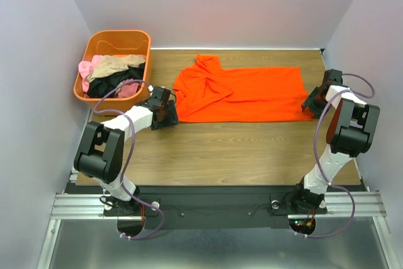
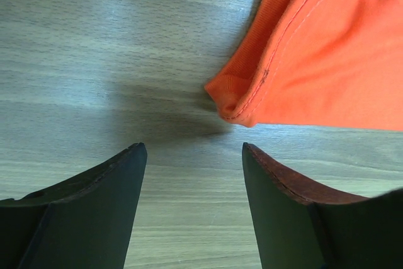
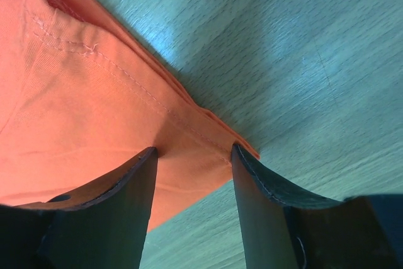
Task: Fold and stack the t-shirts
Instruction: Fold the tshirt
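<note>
The orange-red t-shirt (image 1: 242, 92) lies flat across the far half of the table, folded lengthwise, collar end to the left. My left gripper (image 1: 169, 113) is open and empty just short of the shirt's near-left corner (image 2: 242, 102); only bare wood lies between its jaws (image 2: 192, 155). My right gripper (image 1: 310, 106) is open at the shirt's near-right corner. In the right wrist view its jaws (image 3: 194, 154) straddle the stitched hem corner (image 3: 189, 124), with cloth between the tips. Pink (image 1: 87, 67), tan (image 1: 116, 64) and black (image 1: 110, 85) shirts lie heaped in the tub.
The rigid orange plastic tub (image 1: 119, 37) stands at the far left corner, on the wooden tabletop (image 1: 239, 149). Grey walls close in the back and both sides. A metal rail (image 1: 220, 203) runs along the near edge by the arm bases.
</note>
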Available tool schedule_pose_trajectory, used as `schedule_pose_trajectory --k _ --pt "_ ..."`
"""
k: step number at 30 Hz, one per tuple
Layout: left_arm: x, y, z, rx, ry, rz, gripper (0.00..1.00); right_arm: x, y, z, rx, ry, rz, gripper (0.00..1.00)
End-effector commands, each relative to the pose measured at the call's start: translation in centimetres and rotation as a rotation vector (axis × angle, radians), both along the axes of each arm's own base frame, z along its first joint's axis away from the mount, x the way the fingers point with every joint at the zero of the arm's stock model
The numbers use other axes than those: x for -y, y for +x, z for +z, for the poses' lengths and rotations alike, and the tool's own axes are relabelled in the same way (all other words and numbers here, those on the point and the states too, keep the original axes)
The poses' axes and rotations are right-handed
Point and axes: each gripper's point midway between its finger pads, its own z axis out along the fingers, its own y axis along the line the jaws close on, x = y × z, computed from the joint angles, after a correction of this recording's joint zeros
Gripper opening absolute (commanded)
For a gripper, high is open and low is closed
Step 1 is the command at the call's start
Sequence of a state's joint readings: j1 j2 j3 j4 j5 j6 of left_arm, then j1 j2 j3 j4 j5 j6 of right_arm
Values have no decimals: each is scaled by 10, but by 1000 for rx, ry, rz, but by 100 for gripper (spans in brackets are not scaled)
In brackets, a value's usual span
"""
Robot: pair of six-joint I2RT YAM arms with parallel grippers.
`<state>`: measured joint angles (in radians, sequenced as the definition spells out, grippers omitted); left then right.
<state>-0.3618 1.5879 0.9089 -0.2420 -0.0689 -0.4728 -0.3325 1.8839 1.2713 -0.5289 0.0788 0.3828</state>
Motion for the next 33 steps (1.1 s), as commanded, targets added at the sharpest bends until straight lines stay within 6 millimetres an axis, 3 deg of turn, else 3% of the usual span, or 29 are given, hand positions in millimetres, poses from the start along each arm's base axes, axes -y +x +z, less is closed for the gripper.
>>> schedule_pose_trajectory --k 1,9,21,26,28,33 --pt "-4 7 15 59 -2 6 71 11 -6 -3 -7 -51 -34 57" --pt "-6 17 12 79 23 -4 68 11 -6 3 7 -54 -29 57" --pt "16 44 7 99 -21 -83 62 10 -8 7 15 -54 -26 57" --pt "17 46 2 97 -16 -91 46 10 -7 8 17 -58 -24 56" --pt "17 46 0 95 -14 -100 46 10 -8 7 13 -59 -25 56" --pt "21 52 -4 98 -12 -131 27 11 -7 7 14 -62 -25 56"
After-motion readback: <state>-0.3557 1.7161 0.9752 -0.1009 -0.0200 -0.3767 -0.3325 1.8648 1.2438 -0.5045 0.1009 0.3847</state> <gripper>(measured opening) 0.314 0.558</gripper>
